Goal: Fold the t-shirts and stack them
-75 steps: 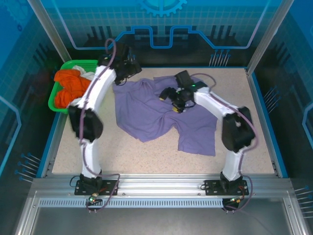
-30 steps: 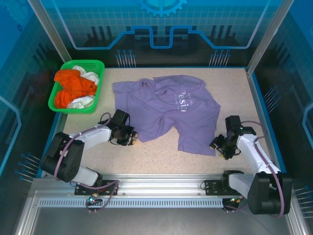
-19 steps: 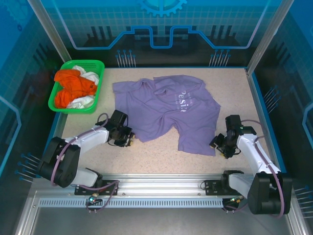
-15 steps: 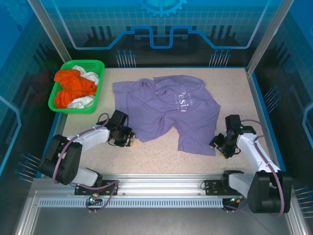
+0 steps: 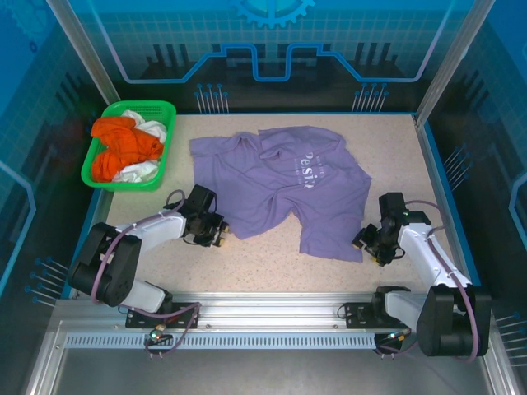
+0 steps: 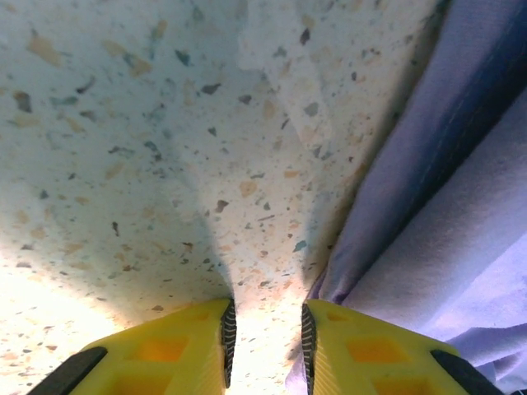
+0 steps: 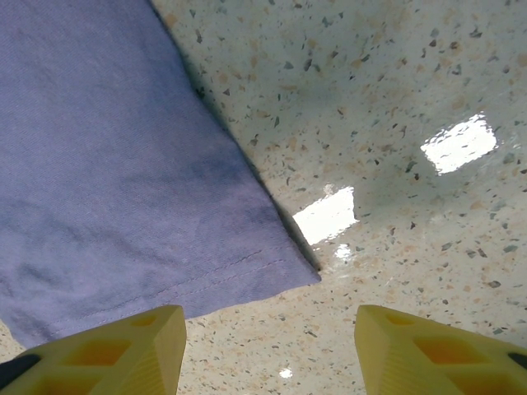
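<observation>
Top view: lavender t-shirt (image 5: 284, 185) lies spread, rumpled, mid-table (image 5: 272, 263), chest lettering up. Green basket (image 5: 152, 107) sits at 10 o'clock and holds an orange shirt (image 5: 119, 148) and a white shirt (image 5: 136, 171).

Left arm is folded low, elbow out toward 8 o'clock, forearm running flat along the table. Left gripper (image 5: 218, 237) sits at the shirt's 8 o'clock hem. Wrist view: left gripper (image 6: 263, 329) has its fingers drawn near together, a slim gap with bare table between them. The lavender fold (image 6: 428, 206) lies just beside the right finger (image 6: 362, 350); touching or not is hard to tell.

Right arm is bent, forearm reaching toward 12, wrist turned inward. Right gripper (image 5: 370, 249) is at the shirt's 4 o'clock corner. Wrist view: right gripper (image 7: 272, 346) has its fingers spread wide, one over the lavender hem (image 7: 123, 189), the other over bare table.
</observation>
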Action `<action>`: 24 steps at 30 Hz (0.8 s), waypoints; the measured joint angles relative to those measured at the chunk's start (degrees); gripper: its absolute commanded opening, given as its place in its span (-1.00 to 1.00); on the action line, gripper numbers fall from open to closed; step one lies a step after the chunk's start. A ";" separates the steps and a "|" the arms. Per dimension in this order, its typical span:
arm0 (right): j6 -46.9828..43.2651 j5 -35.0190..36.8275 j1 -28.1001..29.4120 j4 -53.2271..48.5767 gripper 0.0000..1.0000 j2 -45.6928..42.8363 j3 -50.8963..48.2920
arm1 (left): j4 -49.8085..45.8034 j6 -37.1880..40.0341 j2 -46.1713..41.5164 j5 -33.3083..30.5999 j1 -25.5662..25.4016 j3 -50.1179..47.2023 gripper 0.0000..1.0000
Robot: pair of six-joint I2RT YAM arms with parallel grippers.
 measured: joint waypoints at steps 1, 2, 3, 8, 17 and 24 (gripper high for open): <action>0.00 0.00 0.00 0.15 0.15 0.00 0.00 | 0.37 0.00 0.04 0.15 0.00 0.00 -0.39; 0.00 0.00 0.00 0.28 0.15 0.00 0.00 | 1.05 0.00 0.28 0.37 0.00 0.00 -0.39; 0.00 0.00 0.00 0.35 0.15 0.00 0.00 | 1.97 0.00 0.76 0.70 0.00 0.02 -0.39; 0.00 -0.02 0.00 0.39 0.16 0.66 0.00 | 2.43 0.02 1.64 1.60 0.07 0.17 -0.39; 0.00 0.00 0.00 0.81 0.16 1.60 0.00 | -0.28 0.50 4.28 2.56 0.33 2.97 -0.49; 0.00 0.11 0.00 0.74 0.16 3.30 0.00 | -6.16 3.08 8.09 3.19 0.39 7.65 -0.68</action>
